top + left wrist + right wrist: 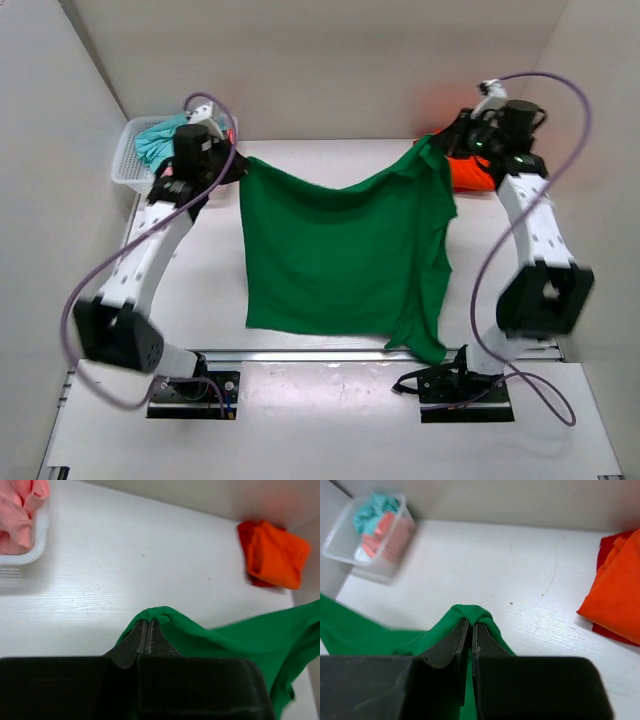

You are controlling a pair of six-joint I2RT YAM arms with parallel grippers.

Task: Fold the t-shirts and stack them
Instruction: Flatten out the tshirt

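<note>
- The green t-shirt is held up by its two upper corners. It is stretched between the end effectors, sagging in the middle and hanging over the bench.
- The left end effector is pressed together, and a bunched fold of the green cloth is pinched at its tips.
- The right end effector is likewise clamped shut on the opposite corner.
- A folded orange t-shirt is seen on the bench just beyond the right end effector.
- A teal t-shirt and a pink t-shirt are heaped in a white mesh basket just beyond the left end effector.
</note>
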